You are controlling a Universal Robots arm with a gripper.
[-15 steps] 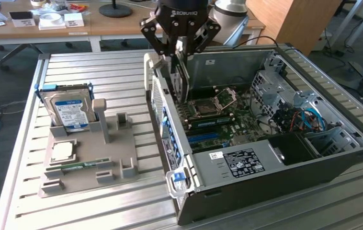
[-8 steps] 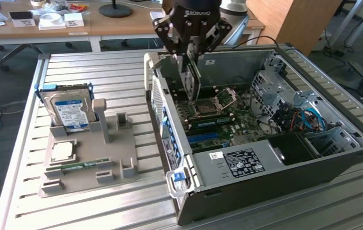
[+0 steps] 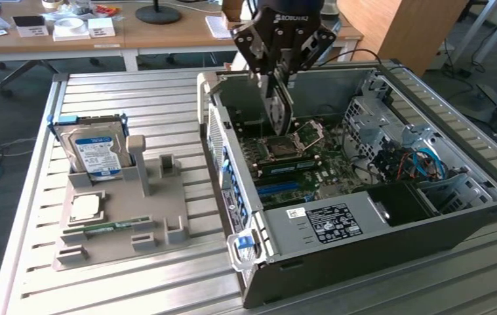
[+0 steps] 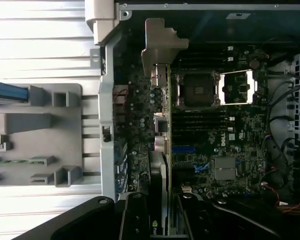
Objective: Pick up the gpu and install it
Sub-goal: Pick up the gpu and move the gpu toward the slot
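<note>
My gripper (image 3: 280,75) hangs over the open computer case (image 3: 345,236), shut on the gpu (image 3: 277,105). The card hangs on edge below the fingers, its lower edge a little above the motherboard (image 3: 305,167), near the CPU socket (image 3: 279,147). In the wrist view I see the gpu (image 4: 161,165) edge-on between my two black fingers (image 4: 135,217), with its silver bracket (image 4: 162,45) at the far end by the case's rear wall. The motherboard (image 4: 215,135) and its blue slots (image 4: 184,149) lie beneath the card.
A grey parts holder (image 3: 126,216) stands on the slatted metal table (image 3: 143,105) at the exterior view's left. It carries a hard drive with a blue label (image 3: 96,154), a CPU (image 3: 86,207) and a RAM stick (image 3: 99,228). Drive cages and cables (image 3: 419,161) fill the case's other side.
</note>
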